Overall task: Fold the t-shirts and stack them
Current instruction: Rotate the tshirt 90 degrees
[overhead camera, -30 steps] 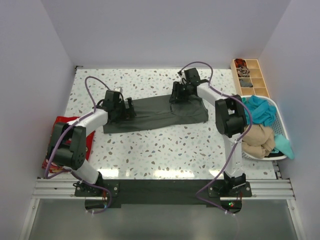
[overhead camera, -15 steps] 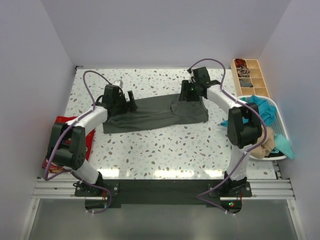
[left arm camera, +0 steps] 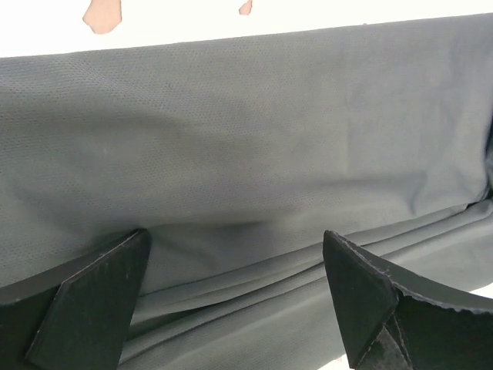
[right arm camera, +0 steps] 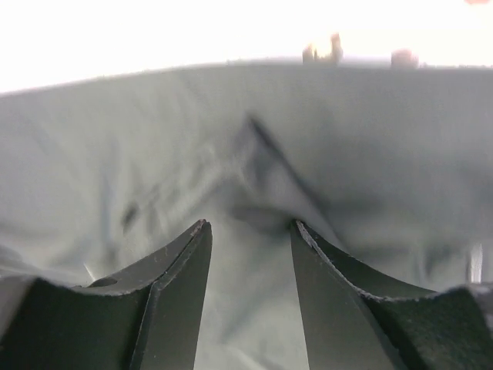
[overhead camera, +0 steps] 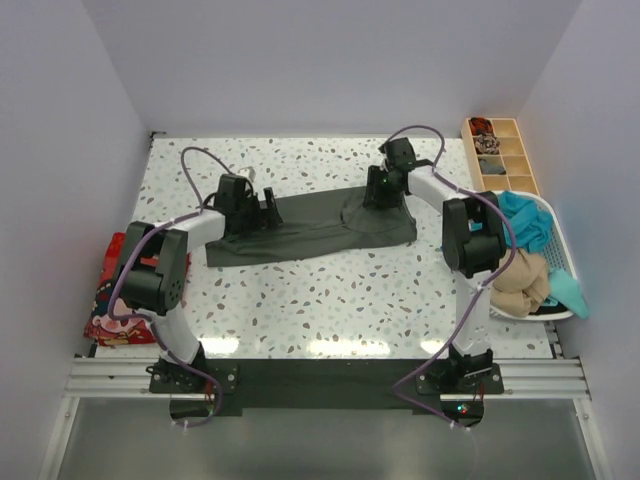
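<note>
A plain dark grey-green t-shirt (overhead camera: 300, 232) lies folded into a long strip across the middle of the table. My left gripper (overhead camera: 270, 210) is low over the middle of its width, left of centre. Its jaws stand wide open (left arm camera: 235, 240) above the shirt's layered folds (left arm camera: 246, 139), holding nothing. My right gripper (overhead camera: 376, 193) is moving quickly, low over the bunched right part of the shirt. There its jaws stand partly open (right arm camera: 250, 226), tips close to the wrinkled cloth (right arm camera: 347, 139). A red printed t-shirt (overhead camera: 120, 300) lies at the table's left edge.
A white basket (overhead camera: 562, 268) at the right edge holds teal (overhead camera: 520, 220) and tan (overhead camera: 520, 280) t-shirts. A wooden compartment tray (overhead camera: 500, 155) sits at the far right corner. Walls close in the table on three sides.
My left gripper has slid right along the shirt, its elbow swinging inward. My right gripper has shifted right over the bunched right part. The shirt lies much as before.
</note>
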Robot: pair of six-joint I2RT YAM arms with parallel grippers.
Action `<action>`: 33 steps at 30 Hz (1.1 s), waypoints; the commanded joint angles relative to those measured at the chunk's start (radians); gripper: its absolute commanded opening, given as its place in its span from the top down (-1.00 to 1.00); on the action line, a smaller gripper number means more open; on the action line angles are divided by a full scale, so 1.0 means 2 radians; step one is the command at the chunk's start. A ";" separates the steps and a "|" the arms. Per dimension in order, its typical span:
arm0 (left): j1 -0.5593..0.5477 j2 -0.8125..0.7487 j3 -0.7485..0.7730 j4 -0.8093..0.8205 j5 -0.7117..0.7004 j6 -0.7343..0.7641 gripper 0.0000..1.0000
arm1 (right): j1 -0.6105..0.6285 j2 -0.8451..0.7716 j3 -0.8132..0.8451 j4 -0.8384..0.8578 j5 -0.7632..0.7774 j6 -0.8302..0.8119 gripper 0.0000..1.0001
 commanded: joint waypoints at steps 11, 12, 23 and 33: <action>-0.163 -0.036 -0.106 -0.045 0.035 -0.078 -1.00 | 0.000 0.264 0.390 -0.171 -0.011 0.010 0.02; -0.176 -0.041 -0.111 -0.048 0.044 -0.080 -1.00 | 0.000 0.274 0.408 -0.172 -0.022 0.011 -0.01; -0.275 -0.103 -0.104 -0.115 0.171 -0.054 -1.00 | -0.003 0.323 0.437 -0.021 -0.264 0.067 -0.12; -0.253 -0.173 0.059 -0.204 -0.069 -0.011 -1.00 | -0.046 0.155 0.345 0.089 -0.297 0.084 -0.26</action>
